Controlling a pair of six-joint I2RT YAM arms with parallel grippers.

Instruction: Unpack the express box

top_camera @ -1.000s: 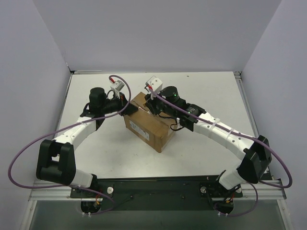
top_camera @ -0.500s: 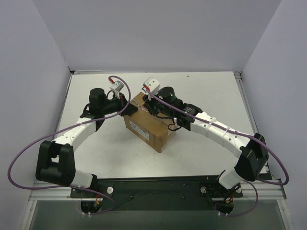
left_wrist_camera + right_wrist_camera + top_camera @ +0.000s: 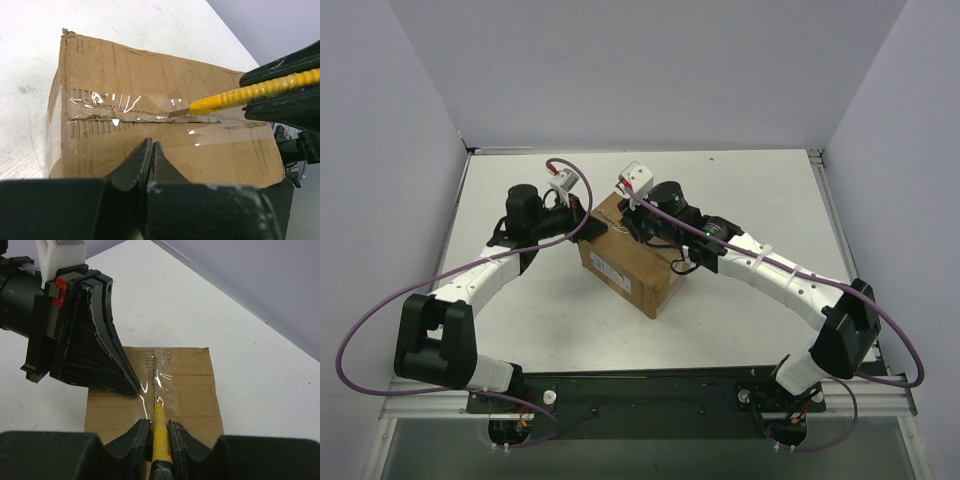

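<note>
Between the fingers of the right gripper (image 3: 160,426) sits a yellow utility knife (image 3: 160,437), clamped by its ribbed handle and pointing straight ahead of the claw. Just past those fingertips, its short blade (image 3: 178,113) meets the clear tape seam (image 3: 120,107) that runs along the top of the express box (image 3: 632,265). Directly beneath both claws lies that box, a brown corrugated carton on the white table (image 3: 750,190). Its flaps are down, and a white label (image 3: 611,271) shows on the side facing the arm bases.

Reaching in from the left side of the box is the left gripper (image 3: 150,149). Its two fingers are pressed together with nothing between them. Their tips sit low over the cardboard, just to one side of the tape and close to the blade. From the right wrist they look to rest on the box top, though I cannot tell for sure that they touch.
</note>
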